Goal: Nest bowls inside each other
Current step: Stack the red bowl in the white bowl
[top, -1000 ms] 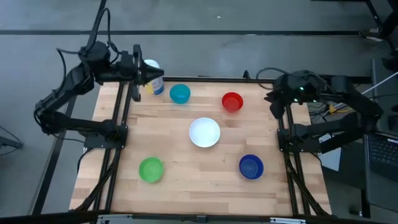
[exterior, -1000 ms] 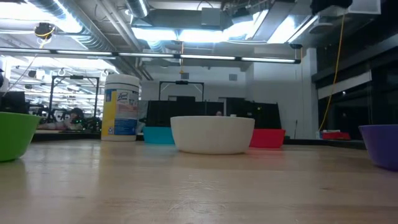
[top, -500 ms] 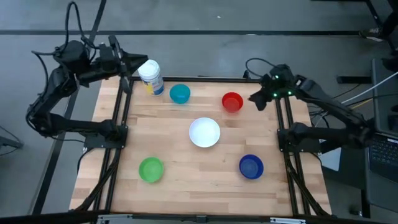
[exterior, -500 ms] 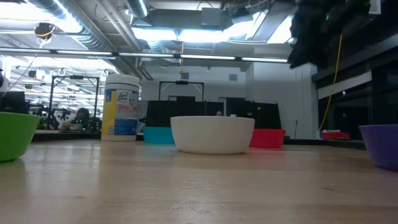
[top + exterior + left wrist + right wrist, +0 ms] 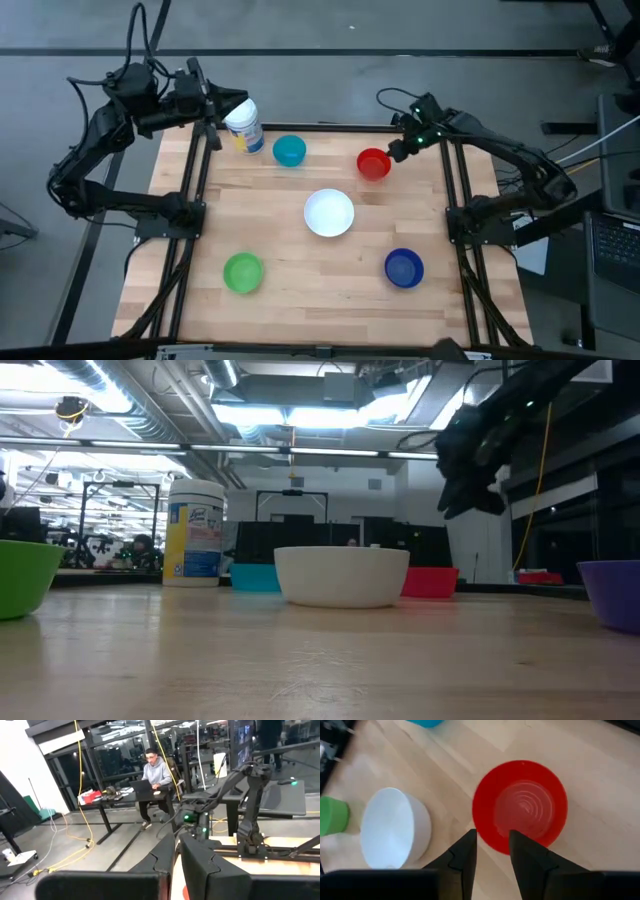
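Five bowls rest on their bases on the wooden table: teal (image 5: 289,150) and red (image 5: 373,164) at the far side, white (image 5: 329,213) in the middle, green (image 5: 242,272) and dark blue (image 5: 403,267) nearer. My right gripper (image 5: 396,150) hangs open above the red bowl's right rim (image 5: 492,836), well clear of it in the low view (image 5: 466,500). My left gripper (image 5: 216,106) waits high at the far left corner beside the jar (image 5: 243,124), pointing level and shut on nothing (image 5: 178,842).
The white-lidded jar stands upright at the far left corner, close to the teal bowl. Dark frame rails (image 5: 196,200) run along the table's left and right sides (image 5: 462,215). Bare wood lies between the bowls. A person sits at a desk (image 5: 152,775) beyond the table.
My right gripper has swung in from over the table's right side toward the red bowl, sinking and tipping downward as it came. My left gripper has drawn back from over the jar toward the far left corner, so the jar's lid now shows. No bowl has moved.
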